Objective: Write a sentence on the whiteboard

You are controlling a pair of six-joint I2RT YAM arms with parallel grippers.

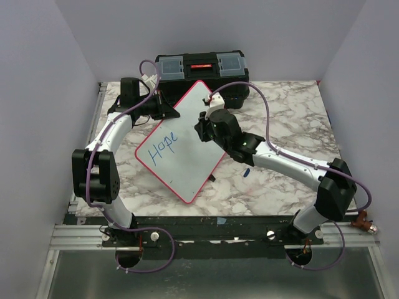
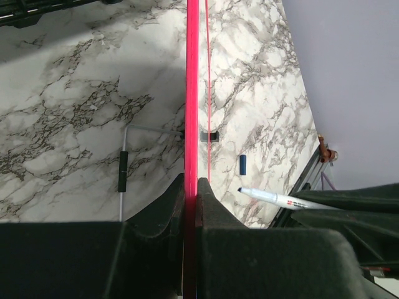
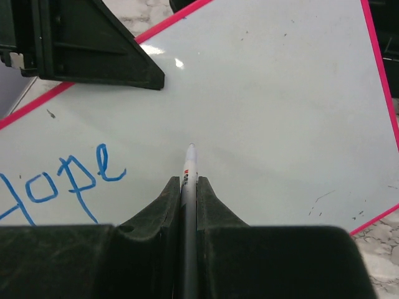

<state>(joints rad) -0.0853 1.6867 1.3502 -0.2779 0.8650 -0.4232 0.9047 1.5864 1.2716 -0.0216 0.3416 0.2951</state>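
The main risk is the board point(image 1: 187, 156) shifting under pen pressure. It is gripped at only one spot, where the left hand point(image 1: 167, 112) is clamped on the red frame along its far-left edge, so a hard stroke near the free corner could pivot it and smear the line. A second risk is spacing: the marker point(image 3: 187, 171), pinched between the fingers of the right hand point(image 3: 187, 184), has its tip just right of the blue "Hope" point(image 3: 62, 180) and a little higher, so the next word could drift off the baseline or crowd the first. Whether the tip touches the surface cannot be told. The cap point(image 1: 245, 172) lies loose on the desk point(image 1: 287, 106) near the right forearm and could be knocked away. The board sits mid-desk, turned like a diamond, its long axis running from near-left to far-right, with the far corner at the toolbox point(image 1: 199, 68). The writing follows that axis, rising toward the toolbox. The marker points away from its wrist, across the white face.
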